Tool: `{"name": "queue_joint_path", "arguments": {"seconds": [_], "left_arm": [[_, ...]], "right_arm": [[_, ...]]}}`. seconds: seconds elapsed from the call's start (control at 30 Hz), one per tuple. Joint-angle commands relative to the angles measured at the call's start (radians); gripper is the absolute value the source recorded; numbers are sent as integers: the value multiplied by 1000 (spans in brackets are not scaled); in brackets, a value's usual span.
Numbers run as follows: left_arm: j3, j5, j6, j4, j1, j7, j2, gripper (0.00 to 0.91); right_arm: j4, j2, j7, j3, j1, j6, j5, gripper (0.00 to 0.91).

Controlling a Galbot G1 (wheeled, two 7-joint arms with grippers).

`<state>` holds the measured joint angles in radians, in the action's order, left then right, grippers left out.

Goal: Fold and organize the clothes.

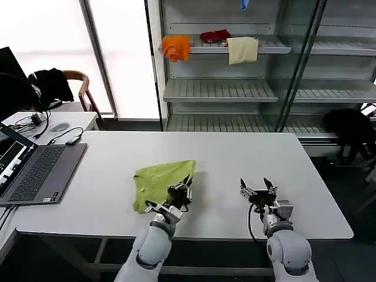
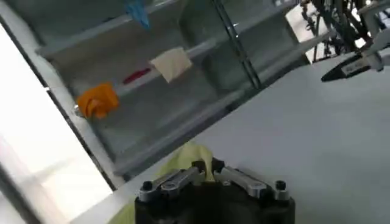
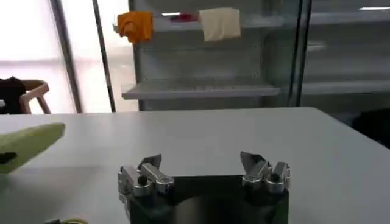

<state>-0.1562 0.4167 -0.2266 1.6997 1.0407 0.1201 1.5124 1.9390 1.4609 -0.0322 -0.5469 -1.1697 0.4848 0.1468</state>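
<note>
1. T-shirt (image 1: 160, 181) lies bunched on the table (image 1: 282, 170), front-left of centre.
2. Left tool (image 1: 178, 197) clenched on the shirt's near right edge (fabric between its fingers in the left wrist view).
3. Right tool (image 1: 258, 190) released, empty, well apart to the shirt's right; left arm nearer.

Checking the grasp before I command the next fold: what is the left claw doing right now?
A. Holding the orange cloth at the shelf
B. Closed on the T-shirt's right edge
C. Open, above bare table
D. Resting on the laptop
B: the left claw is pinched on the right edge of the lime T-shirt; the right claw waits open over bare table.
</note>
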Motion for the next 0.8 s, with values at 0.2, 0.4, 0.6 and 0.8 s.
{"name": "queue_joint_path", "arguments": {"seconds": [0.2,0.4,0.6,0.8], "left_arm": [[93,-316,-70,181,-7,-51,-16,907],[-6,-345,-108,332,-23,-34,-66,907],[-171,-347,-74,254,8,-31,-133,907],[-287,-379,-36,209,72,-31,-152,907]], "right_arm": [[8,38,-14,55,23,94,60,907],[-26,72,-8,100,33,95,127,907],[-79,122,-7,148,69,96,223,907],[-163,162,31,176,152,96,320,907]]}}
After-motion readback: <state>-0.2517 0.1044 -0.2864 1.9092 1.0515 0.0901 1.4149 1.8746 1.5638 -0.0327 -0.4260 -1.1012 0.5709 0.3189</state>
